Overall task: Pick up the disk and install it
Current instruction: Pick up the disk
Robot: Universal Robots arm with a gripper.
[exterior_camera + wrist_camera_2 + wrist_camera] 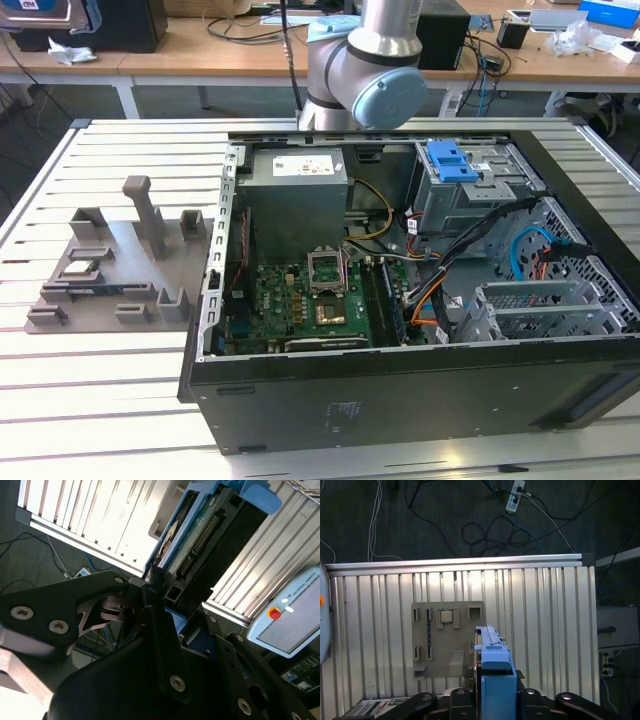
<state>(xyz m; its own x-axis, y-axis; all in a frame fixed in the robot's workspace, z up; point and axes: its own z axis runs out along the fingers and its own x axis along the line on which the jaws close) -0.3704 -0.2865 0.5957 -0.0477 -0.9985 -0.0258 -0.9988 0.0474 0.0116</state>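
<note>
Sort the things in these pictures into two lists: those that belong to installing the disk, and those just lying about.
Job in hand: flat rectangular metal disk in a blue plastic bracket, clamped in the black gripper; open black metal computer case.
Lying about: grey plastic fixture plate; grey metal power-supply box; pale control pendant with a red button.

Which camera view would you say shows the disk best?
The second wrist view: the disk shows its circuit-board face, connector and blue bracket. The first wrist view shows it edge-on, mostly bracket.
</note>
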